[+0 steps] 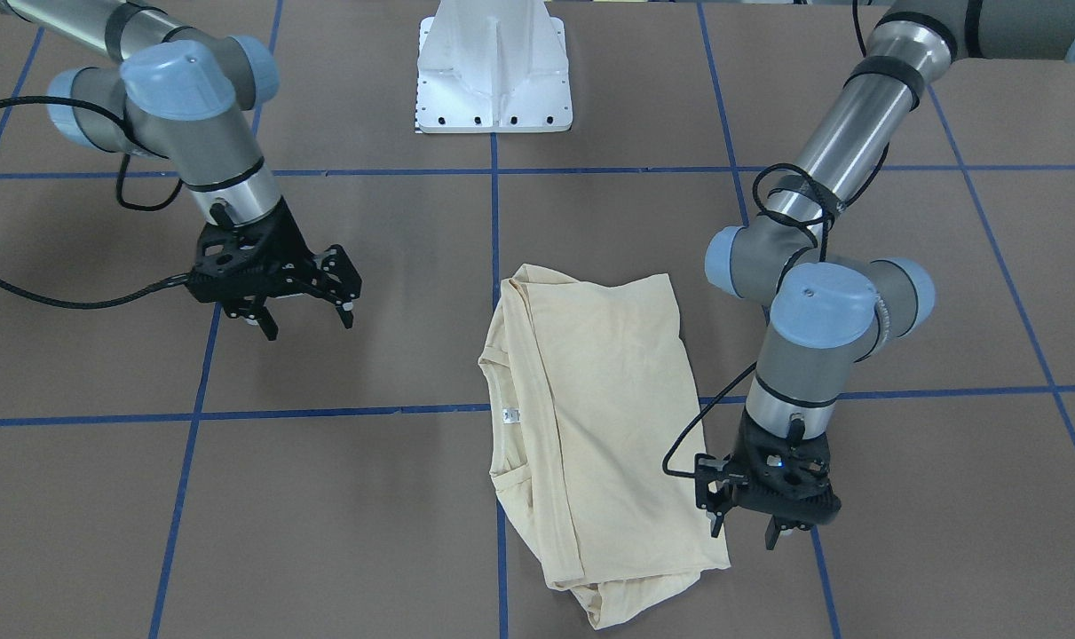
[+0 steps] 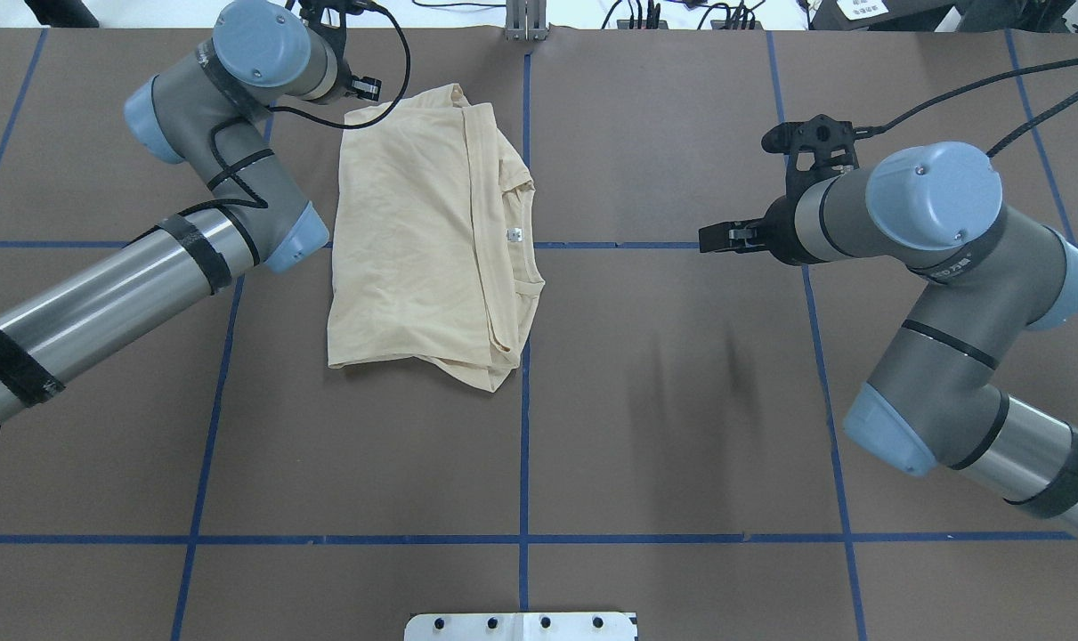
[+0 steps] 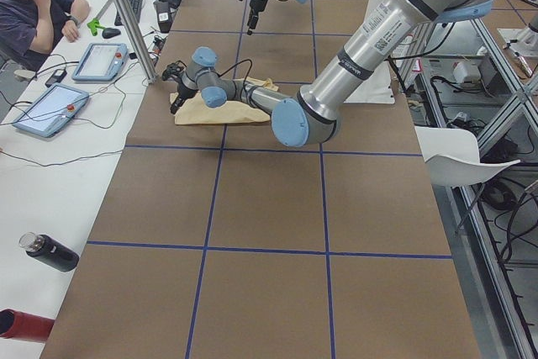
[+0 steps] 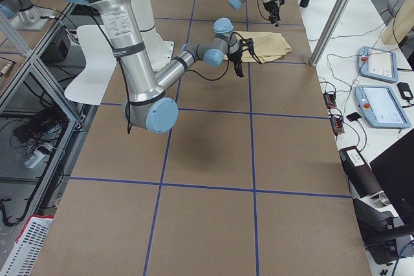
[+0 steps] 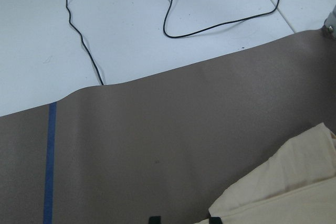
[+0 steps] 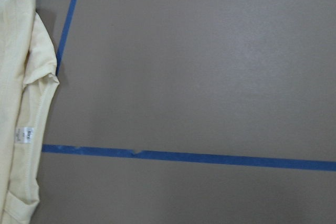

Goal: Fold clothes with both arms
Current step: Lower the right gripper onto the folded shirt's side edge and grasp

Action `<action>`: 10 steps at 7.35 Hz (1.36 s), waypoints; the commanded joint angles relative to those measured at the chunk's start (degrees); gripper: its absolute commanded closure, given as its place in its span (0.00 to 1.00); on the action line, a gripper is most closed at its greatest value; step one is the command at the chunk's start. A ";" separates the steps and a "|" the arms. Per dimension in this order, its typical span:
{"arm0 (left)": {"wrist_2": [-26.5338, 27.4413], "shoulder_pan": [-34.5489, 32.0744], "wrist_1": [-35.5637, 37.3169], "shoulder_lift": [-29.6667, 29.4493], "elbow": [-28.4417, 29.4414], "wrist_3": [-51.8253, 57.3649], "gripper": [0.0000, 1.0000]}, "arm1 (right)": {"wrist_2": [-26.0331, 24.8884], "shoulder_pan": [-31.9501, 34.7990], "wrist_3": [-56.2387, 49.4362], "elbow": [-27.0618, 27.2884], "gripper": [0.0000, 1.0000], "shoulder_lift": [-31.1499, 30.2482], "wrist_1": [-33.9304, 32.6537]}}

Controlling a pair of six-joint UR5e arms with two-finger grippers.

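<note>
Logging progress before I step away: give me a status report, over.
Left gripper open, empty, beside shirt corner. Right gripper open, empty, well off the shirt. Shirt folded, flat on table. Nothing seen blocking either gripper.

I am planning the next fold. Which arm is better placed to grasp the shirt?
Left. The left gripper hangs open just beside a corner of the shirt. The right gripper, also open, is well apart from it.

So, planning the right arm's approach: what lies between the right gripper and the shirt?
Only bare brown table and blue tape, seen in the front-facing view between right gripper and shirt.
</note>
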 commanded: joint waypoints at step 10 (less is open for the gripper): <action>-2.08 0.32 -0.40 10.62 -14.25 -0.19 0.00 | -15.85 -11.80 15.06 -24.21 0.42 20.92 -3.88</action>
